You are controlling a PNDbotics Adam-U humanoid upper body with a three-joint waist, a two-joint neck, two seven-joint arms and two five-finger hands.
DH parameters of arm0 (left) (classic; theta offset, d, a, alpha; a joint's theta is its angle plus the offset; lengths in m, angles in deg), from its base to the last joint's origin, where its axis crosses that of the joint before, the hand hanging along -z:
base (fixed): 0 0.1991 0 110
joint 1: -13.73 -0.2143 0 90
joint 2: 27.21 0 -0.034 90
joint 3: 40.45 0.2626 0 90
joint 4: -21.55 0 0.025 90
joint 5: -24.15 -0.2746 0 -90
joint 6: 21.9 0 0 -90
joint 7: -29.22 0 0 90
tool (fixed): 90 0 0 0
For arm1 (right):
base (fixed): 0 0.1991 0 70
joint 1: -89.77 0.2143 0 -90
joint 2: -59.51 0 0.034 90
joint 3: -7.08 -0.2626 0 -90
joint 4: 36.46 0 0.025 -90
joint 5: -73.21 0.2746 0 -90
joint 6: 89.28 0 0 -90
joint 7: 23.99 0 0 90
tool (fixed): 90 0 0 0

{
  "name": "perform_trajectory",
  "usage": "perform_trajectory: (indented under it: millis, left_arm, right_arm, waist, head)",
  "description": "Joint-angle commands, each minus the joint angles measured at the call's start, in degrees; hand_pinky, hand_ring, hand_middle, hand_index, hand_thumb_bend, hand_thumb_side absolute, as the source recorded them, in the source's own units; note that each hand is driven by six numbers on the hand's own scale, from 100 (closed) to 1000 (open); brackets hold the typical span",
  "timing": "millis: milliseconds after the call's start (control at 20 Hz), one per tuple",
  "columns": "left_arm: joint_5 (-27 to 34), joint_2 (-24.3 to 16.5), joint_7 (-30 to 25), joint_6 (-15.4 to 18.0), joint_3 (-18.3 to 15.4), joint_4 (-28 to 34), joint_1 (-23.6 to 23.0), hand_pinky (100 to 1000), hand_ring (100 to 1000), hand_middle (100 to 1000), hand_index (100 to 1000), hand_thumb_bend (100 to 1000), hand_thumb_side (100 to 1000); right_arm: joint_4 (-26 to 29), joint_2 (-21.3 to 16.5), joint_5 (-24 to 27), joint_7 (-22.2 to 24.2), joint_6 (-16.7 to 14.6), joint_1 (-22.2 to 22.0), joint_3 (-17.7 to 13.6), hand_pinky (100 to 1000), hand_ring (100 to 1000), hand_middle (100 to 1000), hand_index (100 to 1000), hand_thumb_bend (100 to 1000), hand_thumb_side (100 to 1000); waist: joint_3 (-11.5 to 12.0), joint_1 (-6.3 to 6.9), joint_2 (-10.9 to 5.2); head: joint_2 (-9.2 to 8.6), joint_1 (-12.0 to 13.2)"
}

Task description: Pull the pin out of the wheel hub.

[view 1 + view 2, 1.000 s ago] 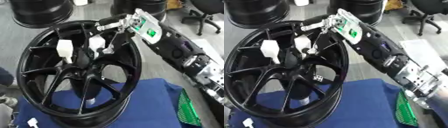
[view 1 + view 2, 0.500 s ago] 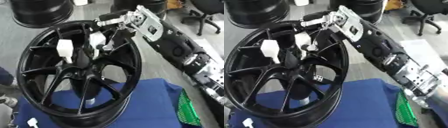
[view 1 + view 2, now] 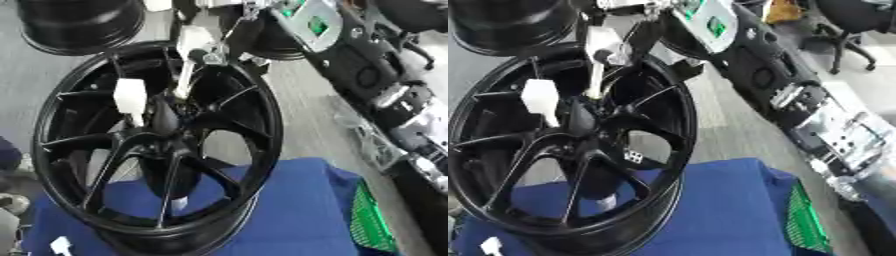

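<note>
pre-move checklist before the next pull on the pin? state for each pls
1. Right hand on a pin: ok, it is at the top edge, on the white head of the upper pin.
2. Fingers closed round that pin: ok, they hold it by its white head.
3. Pin free of the wheel: cannot tell, its thin shaft points down toward the centre of the wheel, and the tip is not clear.
4. Second white pin: ok, untouched, standing beside the centre.
5. Wheel support: ok, its lower rim rests on the blue cloth.
6. Left hand: cannot tell, in neither view.
</note>
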Motion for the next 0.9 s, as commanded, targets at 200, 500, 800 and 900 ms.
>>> perform_trajectory:
  millis: [200,500,800,900]
  left_arm:
    - [-0.6,-1.5,0.9,-0.1,-1.2,0.9,0.2,758,781,651,736,368,726]
    - [-0.3,-0.8,1.9,0.0,-2.1,1.2,0.6,757,781,650,735,368,726]
    - [0.0,-0.7,2.2,0.3,-2.3,1.3,0.6,757,782,650,735,366,726]
    - [0.1,-0.6,2.2,0.3,-2.2,1.2,0.5,757,783,651,735,366,727]
  right_arm:
    - [5.1,-17.1,4.8,-14.0,2.0,-10.1,-13.5,824,712,368,749,100,200]
    - [-1.7,-19.4,3.1,-39.1,6.7,-38.2,-33.3,772,674,382,733,100,323]
    - [-24.6,-6.9,4.9,-59.4,10.8,-56.7,-36.8,817,823,892,933,100,291]
    - [-28.7,-2.3,8.4,-63.6,11.1,-59.0,-35.7,812,825,910,934,100,591]
  waist:
    - [-1.3,0.01,-1.25]
    - [-2.0,0.91,-0.47]
    - [-2.1,1.53,-0.09]
    - [-2.3,1.77,-0.23]
  head:
    - [-0.12,1.0]
    - [-0.12,1.2]
    - [-0.24,0.7]
    - [-0.15,0.4]
